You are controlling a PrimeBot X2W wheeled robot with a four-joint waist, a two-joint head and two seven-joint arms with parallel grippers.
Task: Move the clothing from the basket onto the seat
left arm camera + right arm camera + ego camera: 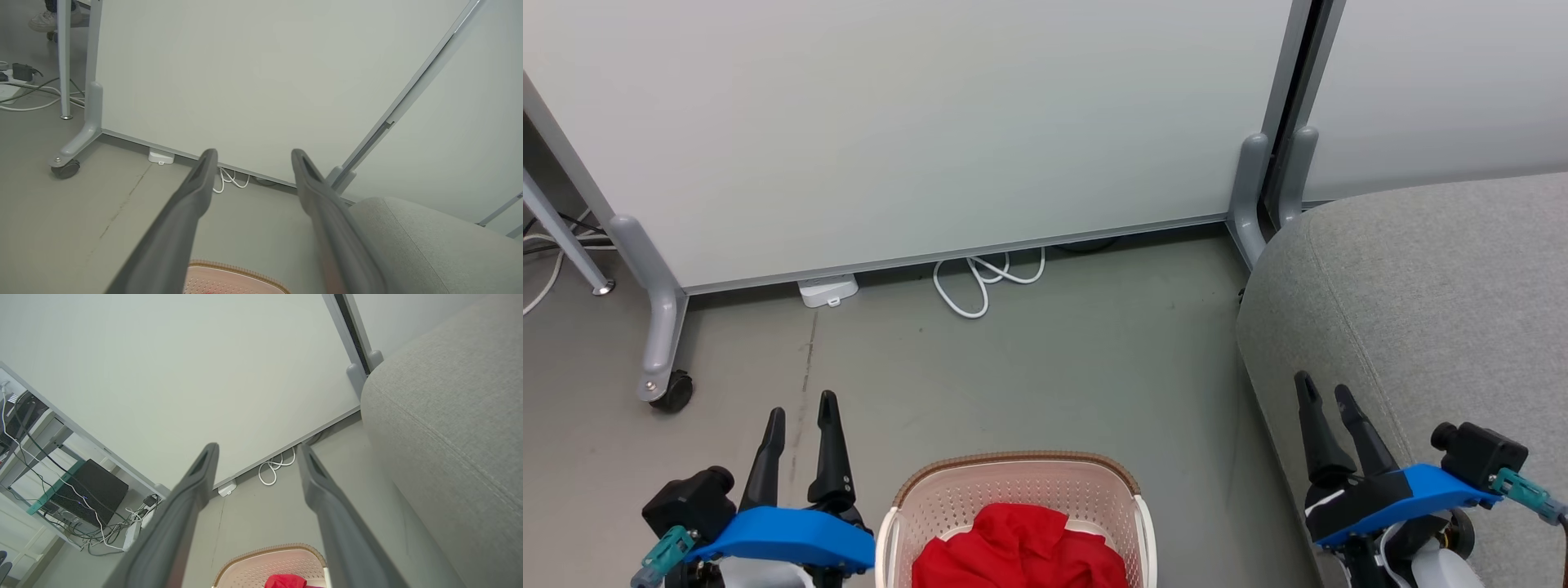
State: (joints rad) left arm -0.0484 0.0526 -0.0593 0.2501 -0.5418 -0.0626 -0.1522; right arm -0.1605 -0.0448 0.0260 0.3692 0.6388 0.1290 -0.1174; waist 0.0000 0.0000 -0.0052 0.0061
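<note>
Our left tool (802,406) hangs with its fingers spread apart and empty, just left of the laundry basket (1013,459). Our right tool (1322,384) is likewise spread and empty, poised over the front edge of the grey sofa (1421,286). Both flank the basket, which we judge leaves a clear reach down to the red clothing (1021,547), bunched inside it on the floor (1054,367). Nothing lies on the sofa's visible part yet, so the first grasp is ahead.
</note>
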